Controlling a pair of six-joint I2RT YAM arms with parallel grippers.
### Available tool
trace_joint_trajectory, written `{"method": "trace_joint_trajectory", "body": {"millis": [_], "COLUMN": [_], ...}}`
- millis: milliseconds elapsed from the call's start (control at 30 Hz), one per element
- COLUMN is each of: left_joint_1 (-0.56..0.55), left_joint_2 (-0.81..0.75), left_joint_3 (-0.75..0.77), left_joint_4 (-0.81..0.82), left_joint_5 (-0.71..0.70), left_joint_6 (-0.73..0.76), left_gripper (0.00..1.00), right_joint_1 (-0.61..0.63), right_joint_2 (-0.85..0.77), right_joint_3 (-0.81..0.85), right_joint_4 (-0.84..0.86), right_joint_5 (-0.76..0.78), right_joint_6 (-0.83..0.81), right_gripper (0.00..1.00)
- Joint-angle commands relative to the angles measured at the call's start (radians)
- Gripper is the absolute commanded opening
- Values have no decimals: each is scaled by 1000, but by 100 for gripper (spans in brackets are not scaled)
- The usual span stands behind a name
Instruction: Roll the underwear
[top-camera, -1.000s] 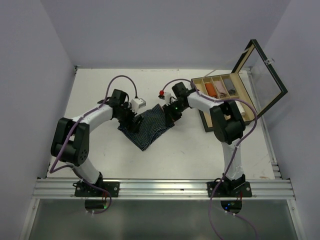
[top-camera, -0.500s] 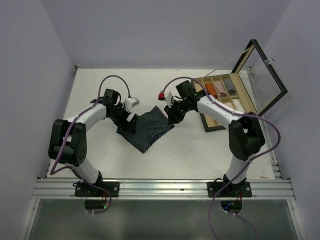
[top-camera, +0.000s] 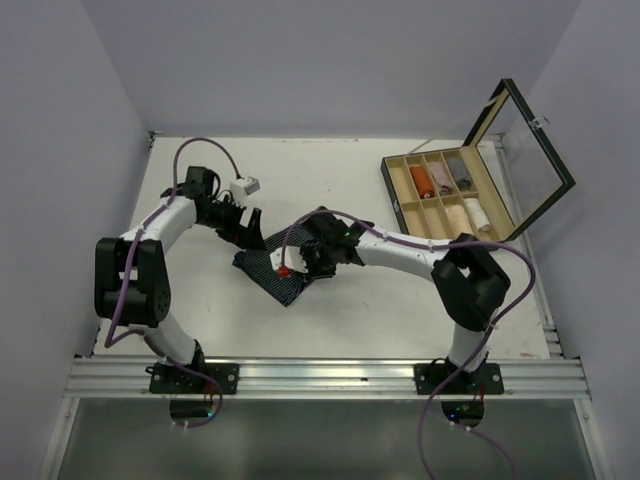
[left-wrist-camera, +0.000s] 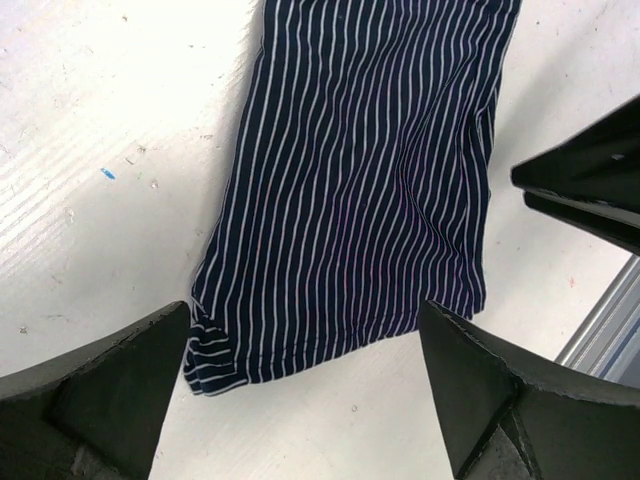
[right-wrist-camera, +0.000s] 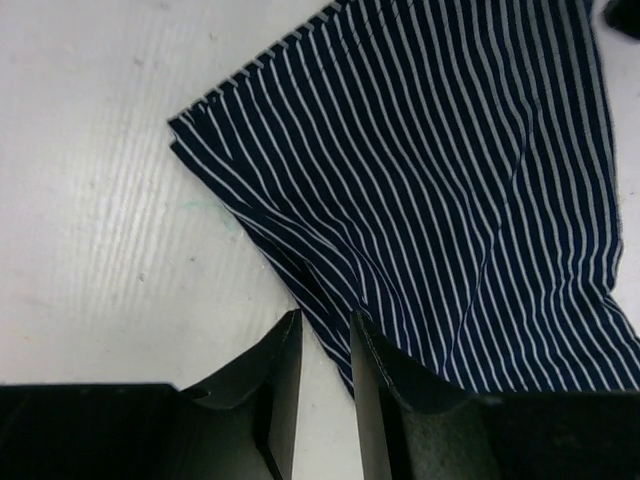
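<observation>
Holds the right tool above a hem of the navy striped underwear (top-camera: 262, 272), fingers partly open with nothing between them. In the right wrist view, shows that hem running down from the upper left toward the right tool (right-wrist-camera: 322, 360), with the rest of the navy striped underwear (right-wrist-camera: 450, 200) spreading up and to the right. Holds the left tool (top-camera: 248, 226) wide apart at the garment's far left corner. In the left wrist view, frames a short edge of the navy striped underwear (left-wrist-camera: 360, 200) between the fingers of the left tool (left-wrist-camera: 305, 330), with one cloth corner just beside the left finger. Lies flat, left of centre on the bench (top-camera: 330, 170). Leaves bare bench to the left, behind, and in front toward the metal rail (top-camera: 320, 378). Well apart on the right: wooden box (top-camera: 392, 195), lid (top-camera: 530, 140) raised.
</observation>
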Motion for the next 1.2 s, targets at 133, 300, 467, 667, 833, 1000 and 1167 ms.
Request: {"method": "trace_joint_trajectory", "body": {"millis": [133,300,467,667,833,1000,1167], "left_joint_1": [11,14,16,24,30,33,37], "left_joint_2": [-13,-4,13,26,44,79,95], "left_joint_3": [-2,-23,-29,-43,-77,-102,-118], "left_joint_4": [-4,16,22,33,40,42,47], "left_joint_5": [25,23,17,-12,-63,-103,-120], "left_joint_6": [-5,-19,-27,-30,-33,-34,-36], "left_gripper": [100,100,100,100,100,100,100], "right_joint_1": [-4,1,1,1,2,6,22], "right_joint_2": [38,65,90,104,64,4,-1], "right_joint_3": [-5,-18,-4,-1,7,2,-27], "right_joint_4": [58,84,77,66,26,-31,-72], "right_joint_5": [29,35,41,52,55,47,42], "right_joint_6": [-144,-156,-171,-184,-173,-181,-194], "right_gripper": [33,34,33,15,0,0,0]}}
